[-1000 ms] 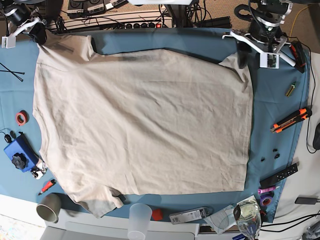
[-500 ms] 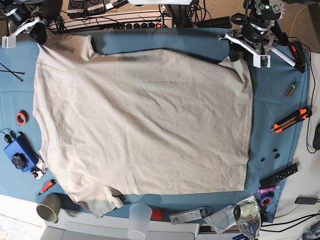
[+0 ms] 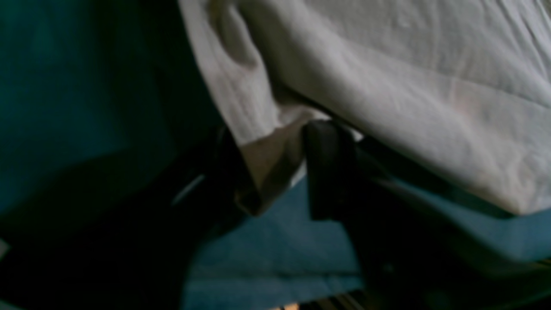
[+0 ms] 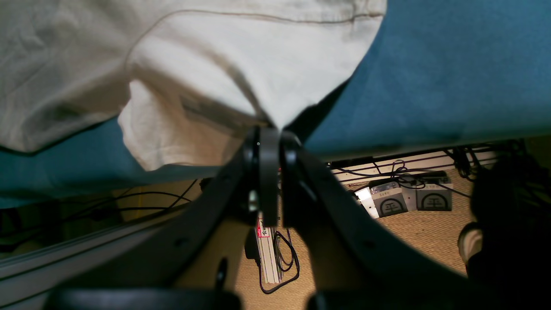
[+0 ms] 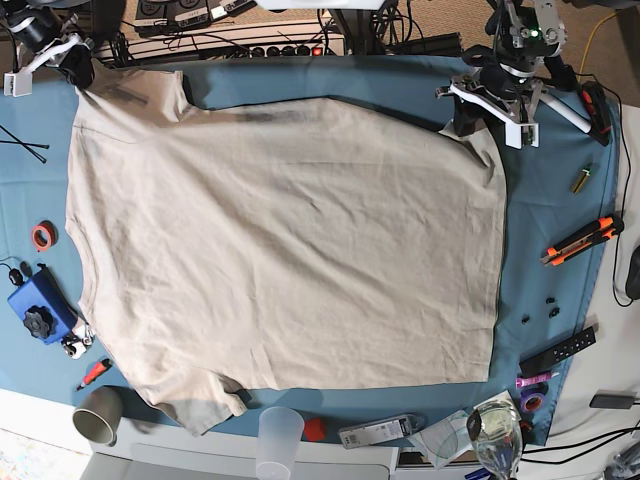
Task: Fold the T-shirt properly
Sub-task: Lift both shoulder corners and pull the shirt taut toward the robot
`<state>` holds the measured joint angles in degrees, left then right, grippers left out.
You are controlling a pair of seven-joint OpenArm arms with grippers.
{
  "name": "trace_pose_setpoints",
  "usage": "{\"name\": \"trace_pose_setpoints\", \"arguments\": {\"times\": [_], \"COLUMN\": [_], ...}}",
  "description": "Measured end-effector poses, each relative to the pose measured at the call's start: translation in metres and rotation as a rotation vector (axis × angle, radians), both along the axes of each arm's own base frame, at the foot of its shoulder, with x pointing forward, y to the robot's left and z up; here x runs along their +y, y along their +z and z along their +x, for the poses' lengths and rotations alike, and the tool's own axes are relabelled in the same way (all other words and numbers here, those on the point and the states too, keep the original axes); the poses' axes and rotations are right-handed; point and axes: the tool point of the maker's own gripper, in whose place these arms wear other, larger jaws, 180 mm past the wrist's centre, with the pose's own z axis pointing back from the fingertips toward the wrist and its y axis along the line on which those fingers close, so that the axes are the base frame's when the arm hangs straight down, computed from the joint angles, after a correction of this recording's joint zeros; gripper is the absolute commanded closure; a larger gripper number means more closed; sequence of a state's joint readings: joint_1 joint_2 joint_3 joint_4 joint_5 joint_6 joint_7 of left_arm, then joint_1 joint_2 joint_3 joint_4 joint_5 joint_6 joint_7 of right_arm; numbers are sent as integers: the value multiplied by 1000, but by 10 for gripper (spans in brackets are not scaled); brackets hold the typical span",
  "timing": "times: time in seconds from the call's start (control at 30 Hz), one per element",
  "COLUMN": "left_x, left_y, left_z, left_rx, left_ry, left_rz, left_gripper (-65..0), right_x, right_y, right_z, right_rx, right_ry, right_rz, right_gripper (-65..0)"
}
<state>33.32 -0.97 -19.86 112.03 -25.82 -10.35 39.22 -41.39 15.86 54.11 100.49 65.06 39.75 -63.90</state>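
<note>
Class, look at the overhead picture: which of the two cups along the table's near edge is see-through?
The translucent plastic cup, standing right of the opaque brown paper cup; you can see through its wall.

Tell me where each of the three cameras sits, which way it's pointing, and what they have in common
Base: overhead, looking straight down on the T-shirt spread on the blue cloth; both arms show at the top corners.
Left wrist: on the left gripper, looking along its dark fingers, which straddle a shirt corner.
Right wrist: on the right gripper, facing the table edge and floor; its fingers pinch shirt fabric.
Shared: all three show the shirt and blue cloth.
</note>
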Motion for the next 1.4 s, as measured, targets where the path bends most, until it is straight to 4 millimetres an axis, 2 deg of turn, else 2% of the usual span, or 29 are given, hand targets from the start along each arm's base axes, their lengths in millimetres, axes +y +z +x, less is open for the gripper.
{"name": "trace_pose_setpoints", "arguments": {"times": [0.1, 0.13, 0.3, 0.47, 0.63, 0.73, 0.83, 1.07, 1.2, 1.3, 1.4], "left_x": [-7, -8, -8, 4, 22, 32, 43, 60, 72, 78, 75], "left_y": [-1, -2, -1, 2, 18, 18, 17, 24, 24, 26, 29], "left_z": [-3, -4, -5, -12, -11, -17, -27, -45, -64, -74, -73], "left_rx": [11, 13, 22, 81, 73, 86, 114, 156, 211, 225, 203], "left_ry": [-47, -54, -52, -57, -34, -17, -15, 6, 27, 49, 25], "left_rz": [-11, -14, -13, 87, 145, 161, 186, 185, 203, 189, 166], "left_gripper": [-30, 0, 0, 0, 0, 0, 0, 0, 0, 0, 0], "right_x": [0, 0, 0, 1, -3, -10, -17, -9, -2, 0, -1], "right_y": [0, 0, 1, 6, 33, 52, 60, 51, 45, 44, 45], "right_z": [0, 0, 5, 10, 19, 21, 17, -12, -24, -27, -24], "right_rx": [0, 0, -15, -29, -87, -121, -129, -53, -20, -21, -35], "right_ry": [0, 0, 0, 12, 36, 31, 15, 3, -2, -17, -19], "right_rz": [0, 0, -1, -12, -95, -153, -171, -118, -78, -69, -71], "right_gripper": [0, 0, 0, 0, 0, 0, 0, 0, 0, 0, 0]}}
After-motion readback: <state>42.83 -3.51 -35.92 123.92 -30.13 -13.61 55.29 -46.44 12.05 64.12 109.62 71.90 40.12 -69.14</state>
